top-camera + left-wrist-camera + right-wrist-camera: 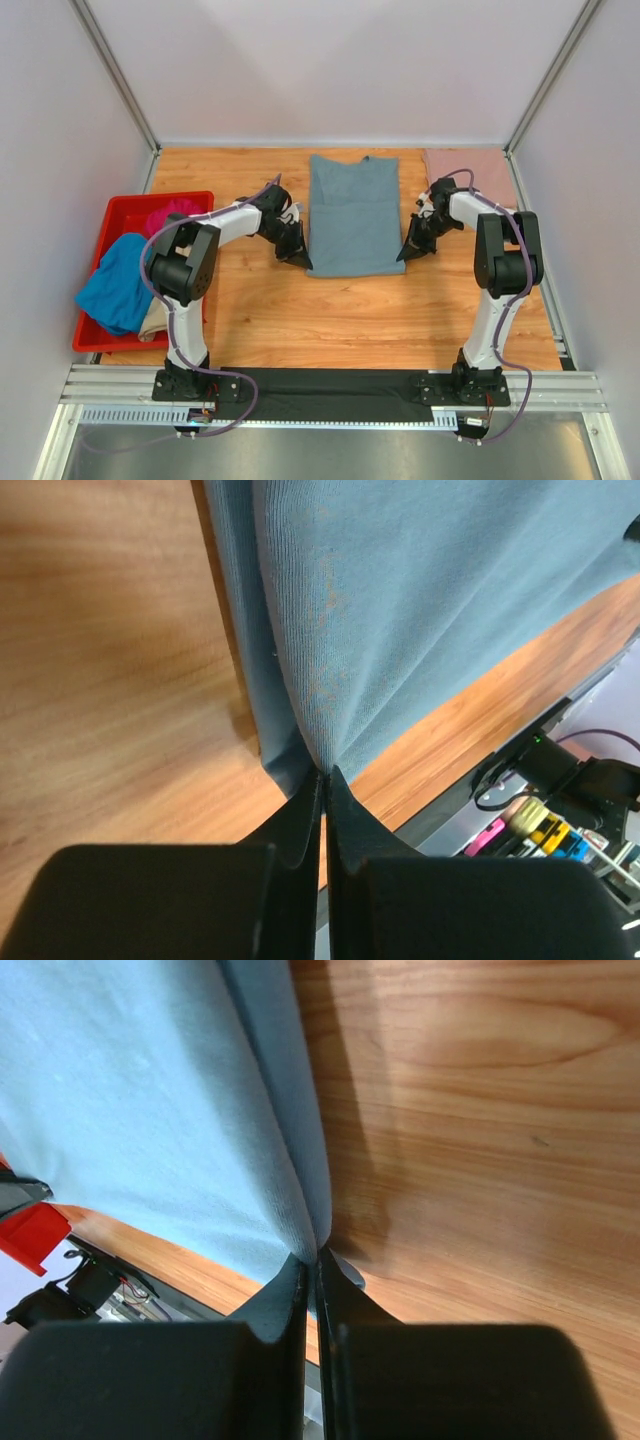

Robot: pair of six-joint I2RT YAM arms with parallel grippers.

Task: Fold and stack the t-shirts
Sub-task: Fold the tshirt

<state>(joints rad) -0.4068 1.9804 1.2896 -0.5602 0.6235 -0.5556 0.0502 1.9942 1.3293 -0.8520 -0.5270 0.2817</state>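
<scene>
The slate grey-blue t-shirt lies in the middle of the wooden table, folded into a long rectangle with its collar toward the far wall. The left gripper is pinched tight on the shirt's near left corner and the right gripper is clamped the same way on its near right corner; each wrist view shows the cloth drawn into a ridge running up to the closed black tips. A dusty-pink t-shirt lies at the table's far right corner, while a bright blue t-shirt, a magenta t-shirt and a beige t-shirt are heaped in the red bin at the left edge.
</scene>
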